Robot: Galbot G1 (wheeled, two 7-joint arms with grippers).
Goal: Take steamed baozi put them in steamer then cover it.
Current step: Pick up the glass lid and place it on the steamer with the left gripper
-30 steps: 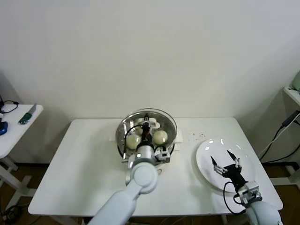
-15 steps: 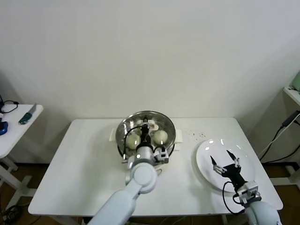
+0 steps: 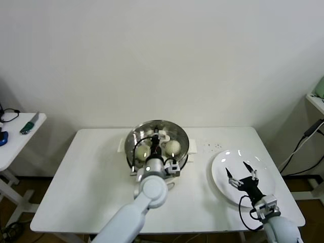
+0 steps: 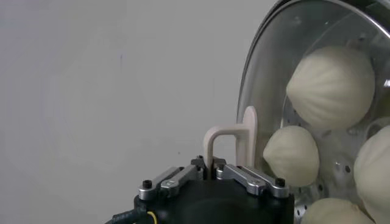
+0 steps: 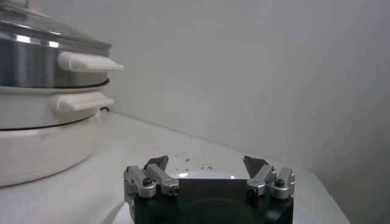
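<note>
White laminate covers the tabletop (image 3: 91,172), and off to the far left a small side table (image 3: 17,139) carries a few small objects too tiny to name. Near the middle of the tabletop stands the steamer (image 3: 132,152), a shiny steel basket on a cream-white pot base whose side handles show in the right wrist view (image 5: 85,62). The cover (image 3: 174,132), a clear glass lid with a metal rim, sits on top of the steamer, and through the glass the steamed baozi (image 3: 172,147) are visible inside the basket; the left wrist view shows four of these cream-white buns (image 4: 332,85) lying on the perforated steel bottom under the glass. The left arm reaches in from the near edge of the tabletop, and the left pincer (image 3: 155,143) is over the middle of the lid, clenched on the cream-white bar handle (image 4: 234,137) of the cover; in the left wrist view the two metal fingers (image 4: 250,178) meet at the foot of that handle. To the right of the steamer, a scatter of small dark specks marks the tabletop, and beyond them lies a flat white plate (image 3: 223,164). The right pincer (image 3: 242,178) hangs low over the plate with its fingers (image 5: 261,168) spread wide and nothing between them, well apart from the steamer.
</note>
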